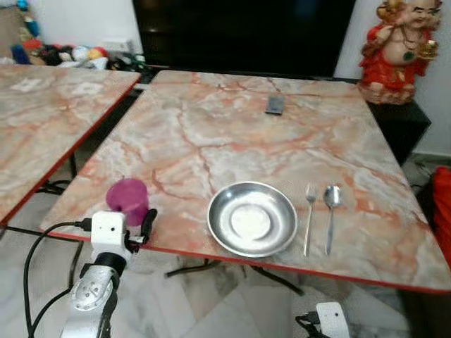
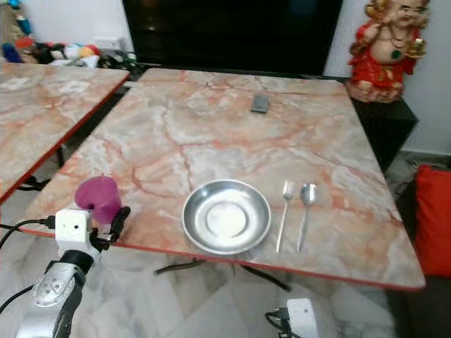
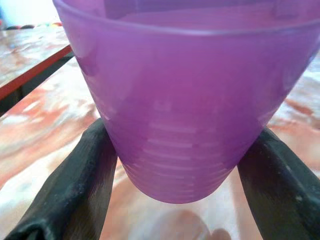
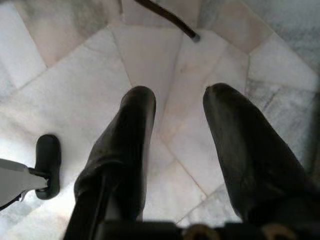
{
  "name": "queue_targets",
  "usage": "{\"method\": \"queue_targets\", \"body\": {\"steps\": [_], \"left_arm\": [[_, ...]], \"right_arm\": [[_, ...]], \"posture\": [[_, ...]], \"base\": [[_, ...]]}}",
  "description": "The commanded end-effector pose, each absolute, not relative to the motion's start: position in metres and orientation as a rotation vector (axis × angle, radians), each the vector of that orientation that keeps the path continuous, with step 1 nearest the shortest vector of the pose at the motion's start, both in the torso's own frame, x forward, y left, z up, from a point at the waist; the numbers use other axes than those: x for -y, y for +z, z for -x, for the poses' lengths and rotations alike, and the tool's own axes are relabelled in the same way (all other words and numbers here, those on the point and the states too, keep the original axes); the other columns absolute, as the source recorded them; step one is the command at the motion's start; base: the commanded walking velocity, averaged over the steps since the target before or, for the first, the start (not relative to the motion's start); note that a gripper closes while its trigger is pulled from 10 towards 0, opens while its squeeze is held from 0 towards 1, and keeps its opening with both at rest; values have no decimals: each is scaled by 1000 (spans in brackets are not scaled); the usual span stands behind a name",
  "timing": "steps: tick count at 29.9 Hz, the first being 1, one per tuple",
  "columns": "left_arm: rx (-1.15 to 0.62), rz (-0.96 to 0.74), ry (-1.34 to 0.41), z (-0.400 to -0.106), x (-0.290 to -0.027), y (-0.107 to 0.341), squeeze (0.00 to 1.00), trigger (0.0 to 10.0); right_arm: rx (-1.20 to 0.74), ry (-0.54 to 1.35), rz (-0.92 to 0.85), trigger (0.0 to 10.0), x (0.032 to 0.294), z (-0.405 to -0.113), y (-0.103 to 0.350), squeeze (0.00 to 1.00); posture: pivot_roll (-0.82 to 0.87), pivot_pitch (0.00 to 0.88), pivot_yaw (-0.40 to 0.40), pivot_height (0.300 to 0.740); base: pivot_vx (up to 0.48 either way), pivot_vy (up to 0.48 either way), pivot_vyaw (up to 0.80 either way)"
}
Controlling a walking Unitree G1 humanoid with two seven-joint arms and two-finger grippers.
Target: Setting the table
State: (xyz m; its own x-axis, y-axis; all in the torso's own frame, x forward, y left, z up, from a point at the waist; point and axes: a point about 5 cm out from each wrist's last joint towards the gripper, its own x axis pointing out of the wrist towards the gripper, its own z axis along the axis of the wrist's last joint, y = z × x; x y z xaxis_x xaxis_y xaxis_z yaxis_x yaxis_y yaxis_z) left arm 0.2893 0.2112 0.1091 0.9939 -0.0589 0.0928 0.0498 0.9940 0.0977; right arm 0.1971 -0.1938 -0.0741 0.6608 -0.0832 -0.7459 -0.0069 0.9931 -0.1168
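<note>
A translucent purple cup (image 1: 127,200) stands upright at the near left corner of the marbled table (image 1: 211,134). My left gripper (image 1: 135,217) is shut on the cup; in the left wrist view both black fingers (image 3: 75,185) press against the sides of the purple cup (image 3: 190,100). A round steel plate (image 1: 283,204) lies near the front edge, right of the cup. A fork (image 1: 309,215) and a spoon (image 1: 331,211) lie side by side just right of the plate. My right gripper (image 4: 180,105) hangs open over the white floor tiles.
A small dark flat object (image 1: 275,105) lies near the table's far edge. A red and gold statue (image 1: 398,49) stands on a dark cabinet at the back right. A second marbled table (image 1: 49,120) stands to the left across a narrow gap. Something red (image 1: 444,204) sits at the right.
</note>
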Motion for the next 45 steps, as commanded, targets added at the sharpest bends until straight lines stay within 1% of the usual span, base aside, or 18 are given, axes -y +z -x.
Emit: {"method": "queue_targets", "body": {"steps": [1,10,19,24,29,38,45], "left_arm": [[103,-74,-84,-293,-203,113,0,10000],[109,-52,-180,-299,-197,125,0,10000],[27,53,-247,-312,-198,125,0,10000],[-3,7,-274,-321,-203,125,0,10000],[-28,12,-271,-328,-204,121,0,10000],[-74,23,-311,-335,-189,106,0,10000],[-75,40,-303,-335,-188,103,0,10000]], "right_arm": [[-889,-65,123,10000,203,-187,-79,0],[-889,-64,125,10000,204,-187,-78,0],[-890,-61,124,10000,203,-187,-78,0],[-890,-61,124,10000,203,-187,-78,0],[-890,-60,125,10000,202,-187,-79,0],[-888,-62,122,10000,202,-187,-78,0],[-889,-63,122,10000,202,-187,-78,0]], "posture": [[18,108,19,740],[17,113,16,740],[12,109,16,740],[10,107,17,740],[7,102,18,740],[-6,98,22,740],[-4,109,21,740]], "base": [[274,0,0],[0,0,0],[0,0,0],[0,0,0],[0,0,0],[0,0,0],[0,0,0]]}}
